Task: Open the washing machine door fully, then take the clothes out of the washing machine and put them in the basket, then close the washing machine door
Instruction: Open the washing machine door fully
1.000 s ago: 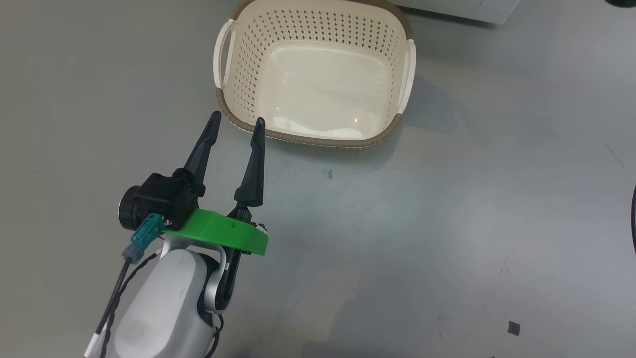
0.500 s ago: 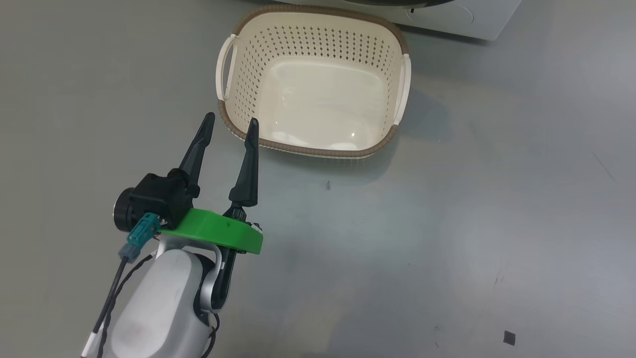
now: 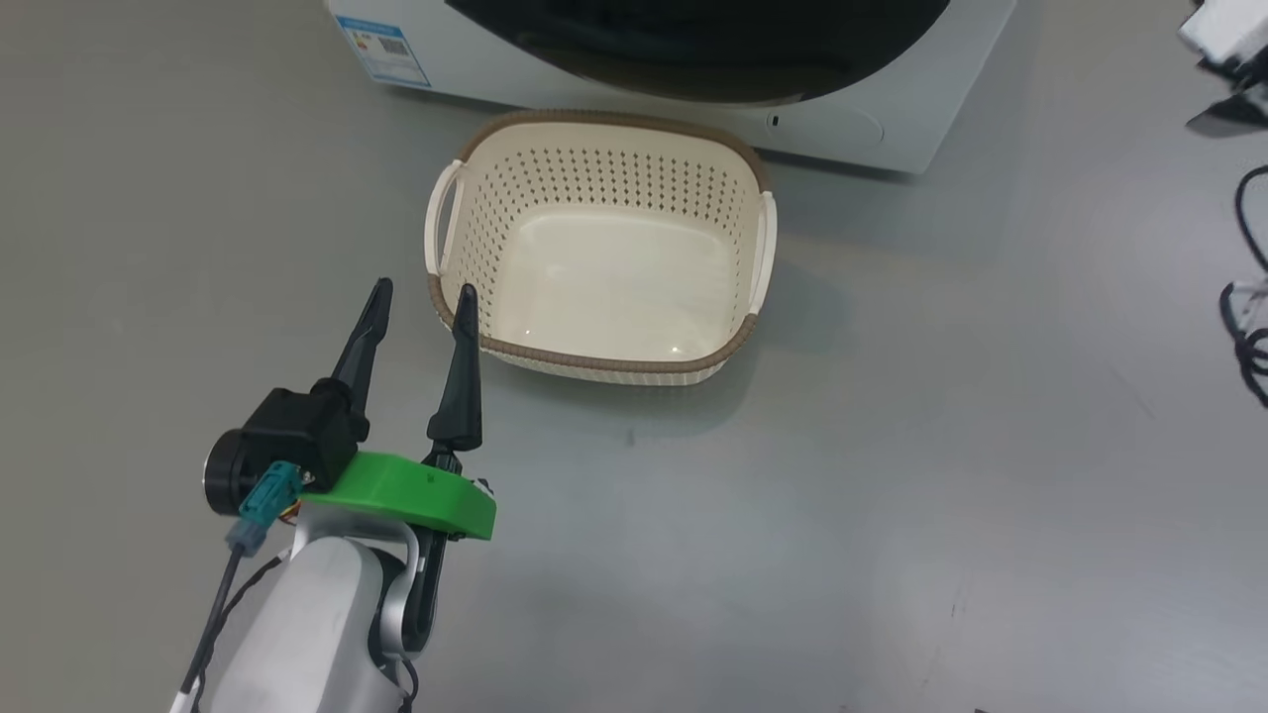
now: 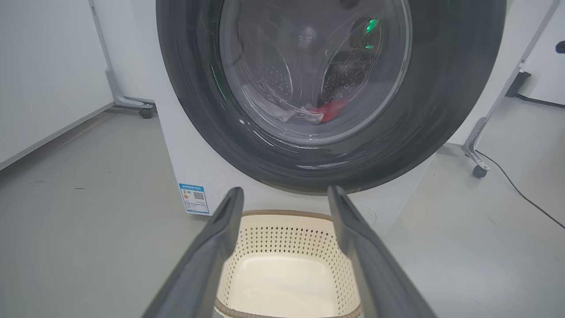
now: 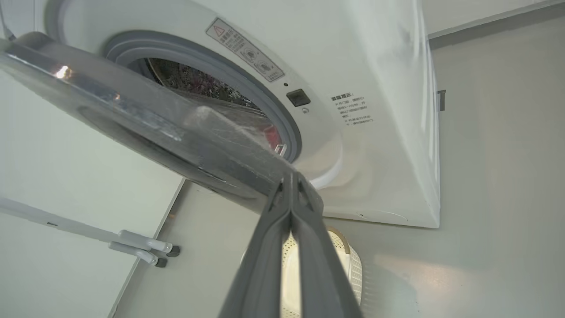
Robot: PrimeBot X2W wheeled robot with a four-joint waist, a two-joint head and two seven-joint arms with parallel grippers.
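The washing machine (image 3: 921, 109) stands at the top of the head view, with the cream basket (image 3: 594, 361) on the floor just before it. My left gripper (image 3: 423, 290) is open beside the basket's near left corner and holds nothing. In the left wrist view its fingers (image 4: 220, 238) frame the basket (image 4: 287, 238) below the black-rimmed washing machine door (image 4: 441, 110); red and white clothes (image 4: 329, 110) show through the glass. In the right wrist view my right gripper (image 5: 290, 179) is shut, its tips clear of the edge of the ajar door (image 5: 132, 119). A red garment (image 5: 270, 132) shows in the drum.
Dark cables (image 3: 1250, 327) lie on the floor at the right. White stand legs on casters (image 4: 477, 165) flank the machine, another (image 5: 141, 247) at its left side. A blue label (image 3: 381, 45) marks the washer's lower left corner. Grey floor surrounds the basket.
The head camera has tilted up, bringing the washing machine's front into view above the basket. My left gripper stays open by the basket's corner.
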